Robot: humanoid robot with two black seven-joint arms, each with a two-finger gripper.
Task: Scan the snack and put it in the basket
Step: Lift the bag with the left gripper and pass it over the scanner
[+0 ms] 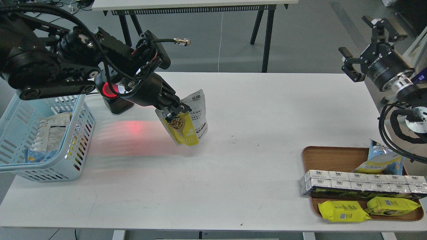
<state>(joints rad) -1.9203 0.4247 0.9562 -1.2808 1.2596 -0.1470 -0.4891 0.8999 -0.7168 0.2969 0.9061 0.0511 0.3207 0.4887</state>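
Left tool (171, 113) is pinching the snack (188, 121) at its top-left edge; light, crinkly, likely slippery pouch is hanging tilted.

Right tool (362, 46) is hanging spread, far right.

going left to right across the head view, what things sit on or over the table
light blue basket → scanner with the red light → left gripper holding the snack pouch → brown wooden tray of packs, with the right gripper raised well behind it

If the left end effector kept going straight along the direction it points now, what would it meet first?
The left end effector, shut on the snack, points down and to the right. Straight on, the pouch's lower edge would likely touch the bare white table first; nothing else shows in that line, though depth is uncertain.
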